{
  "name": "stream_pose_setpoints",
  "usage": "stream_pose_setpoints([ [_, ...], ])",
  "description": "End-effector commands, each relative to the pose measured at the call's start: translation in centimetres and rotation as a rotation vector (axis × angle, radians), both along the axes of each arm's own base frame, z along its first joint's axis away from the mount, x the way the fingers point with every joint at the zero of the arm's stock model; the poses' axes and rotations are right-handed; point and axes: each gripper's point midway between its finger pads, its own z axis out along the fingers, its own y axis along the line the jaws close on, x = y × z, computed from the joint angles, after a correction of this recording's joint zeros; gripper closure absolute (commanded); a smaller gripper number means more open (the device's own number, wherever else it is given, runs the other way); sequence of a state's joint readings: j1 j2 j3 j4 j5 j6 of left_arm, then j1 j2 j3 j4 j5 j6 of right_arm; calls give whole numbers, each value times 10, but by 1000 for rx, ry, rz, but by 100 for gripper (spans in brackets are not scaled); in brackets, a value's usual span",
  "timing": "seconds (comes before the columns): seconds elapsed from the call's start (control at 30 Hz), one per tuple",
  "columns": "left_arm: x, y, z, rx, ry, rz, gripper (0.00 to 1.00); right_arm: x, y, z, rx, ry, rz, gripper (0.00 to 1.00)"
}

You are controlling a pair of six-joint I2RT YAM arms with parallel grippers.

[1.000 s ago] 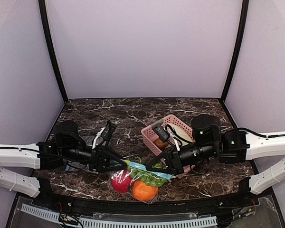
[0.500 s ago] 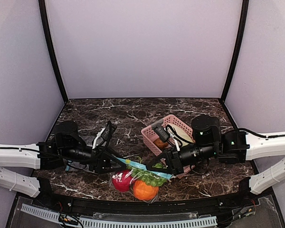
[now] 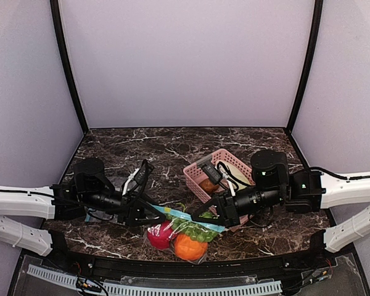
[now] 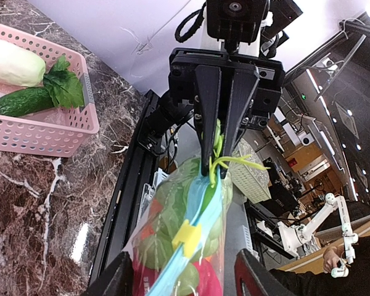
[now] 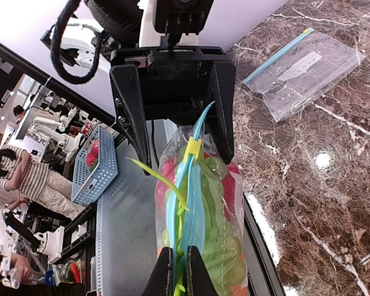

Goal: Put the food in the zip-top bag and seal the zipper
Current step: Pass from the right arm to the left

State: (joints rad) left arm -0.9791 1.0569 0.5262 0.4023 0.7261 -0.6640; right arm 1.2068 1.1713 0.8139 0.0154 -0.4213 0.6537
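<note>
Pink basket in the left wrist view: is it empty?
No, the pink basket holds a white vegetable and a green cucumber lying inside it.

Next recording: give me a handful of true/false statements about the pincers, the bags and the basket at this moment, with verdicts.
1. The right pincer is shut on the zipper. True.
2. The left pincer is clamped on the zipper too. False: its fingers stand apart, one on each side of the strip.
3. The pink basket is empty. False: it holds a white vegetable and a green cucumber.
4. A second clear bag lies flat on the table. True.
5. The orange fruit sits loose on the table. False: it is inside the zip-top bag, with the red fruit and the grapes.
</note>
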Motion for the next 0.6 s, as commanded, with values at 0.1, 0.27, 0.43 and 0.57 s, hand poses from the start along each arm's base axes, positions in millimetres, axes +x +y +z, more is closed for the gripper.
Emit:
stream_pose_setpoints([
  [0.1, -6, 0, -9, 14, 14, -39, 65, 5, 1, 20, 79, -23, -18, 100],
  [0.27, -8, -1, -8, 10, 11, -51, 82, 6, 2, 19, 70, -20, -16, 94],
  [0.43, -11, -3, -6, 3, 15, -85, 92, 10, 12, 21, 57, -48, -2, 59],
  [0.57, -12, -7, -2, 0, 12, -111, 97, 13, 23, 23, 52, -67, 35, 44],
])
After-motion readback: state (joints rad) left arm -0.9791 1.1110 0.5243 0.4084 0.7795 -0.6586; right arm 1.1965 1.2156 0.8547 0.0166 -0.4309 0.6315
